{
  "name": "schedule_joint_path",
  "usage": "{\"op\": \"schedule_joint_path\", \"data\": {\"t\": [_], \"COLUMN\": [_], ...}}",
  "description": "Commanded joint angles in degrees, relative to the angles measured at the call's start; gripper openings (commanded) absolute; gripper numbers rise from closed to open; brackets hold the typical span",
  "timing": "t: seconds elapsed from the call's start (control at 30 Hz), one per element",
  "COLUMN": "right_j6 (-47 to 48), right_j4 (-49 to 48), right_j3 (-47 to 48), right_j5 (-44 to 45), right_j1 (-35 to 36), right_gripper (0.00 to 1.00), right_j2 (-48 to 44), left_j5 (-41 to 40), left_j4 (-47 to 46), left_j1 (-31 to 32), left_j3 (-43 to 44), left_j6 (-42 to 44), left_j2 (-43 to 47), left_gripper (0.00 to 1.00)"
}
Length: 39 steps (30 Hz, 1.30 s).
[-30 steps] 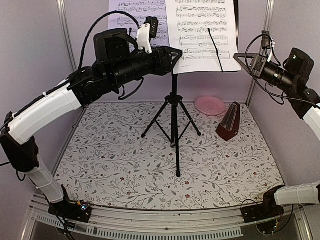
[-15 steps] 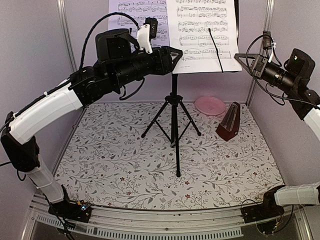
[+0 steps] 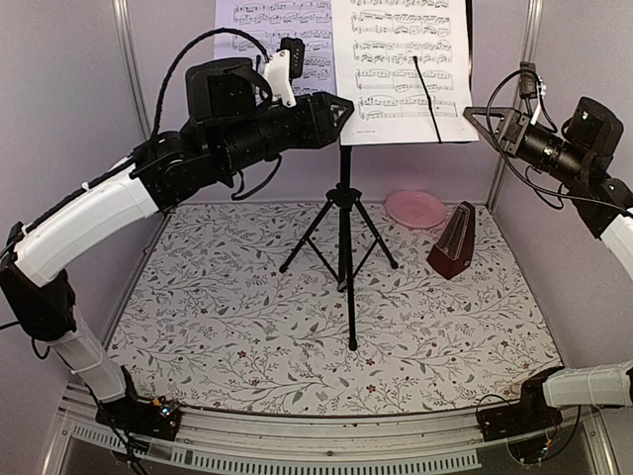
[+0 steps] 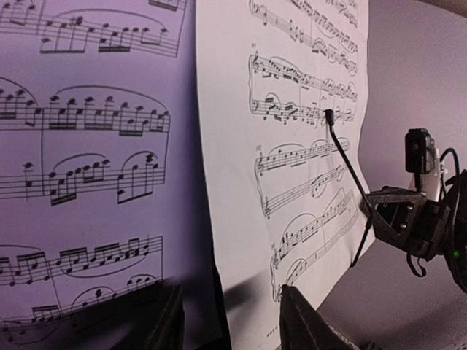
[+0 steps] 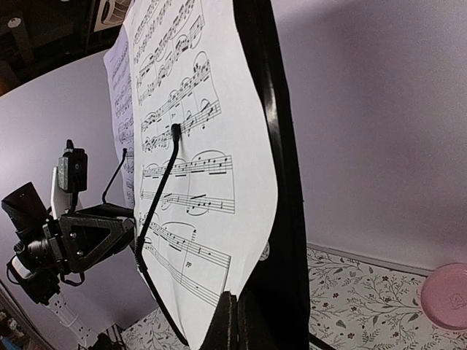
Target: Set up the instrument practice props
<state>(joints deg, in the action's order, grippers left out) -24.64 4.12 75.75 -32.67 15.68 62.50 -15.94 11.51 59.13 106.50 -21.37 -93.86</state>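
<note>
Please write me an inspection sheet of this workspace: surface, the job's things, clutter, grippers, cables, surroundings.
Surface: floral cloth, lying flat.
Job's things: stand upright on its tripod; two pages side by side on its desk; metronome upright on the cloth, right of the stand.
Clutter: pink plate behind the metronome.
Grippers: left gripper open at the pages' lower edge; right gripper shut on the right page's edge.
Cables: black cable loops over the left arm; thinner ones by the right gripper.
Surroundings: lilac walls, metal posts.
</note>
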Motion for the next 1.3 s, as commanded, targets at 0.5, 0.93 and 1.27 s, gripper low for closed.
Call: {"op": "schedule_joint_path", "data": {"t": [0.5, 0.93, 1.27], "right_j6": [0.1, 0.3, 1.6], "right_j4": [-0.8, -1.5, -2.9], "right_j3": [-1.0, -2.4, -2.0], "right_j5": [0.9, 2.3, 4.3], "right_j1": [-0.1, -0.1, -0.1], "right_gripper": [0.0, 0.0, 0.0], "right_j2": [-1.4, -1.8, -0.8], "left_j5": [1.8, 2.6, 3.8], "left_j4": [1.0, 0.1, -0.5], "left_j1": [0.0, -1.1, -2.1], "left_j3": [6.4, 7.9, 9.5], "left_j6": [0.8, 4.7, 6.2], "left_j2": [-4.1, -5.2, -7.0], "left_gripper": [0.25, 0.0, 0.0]}}
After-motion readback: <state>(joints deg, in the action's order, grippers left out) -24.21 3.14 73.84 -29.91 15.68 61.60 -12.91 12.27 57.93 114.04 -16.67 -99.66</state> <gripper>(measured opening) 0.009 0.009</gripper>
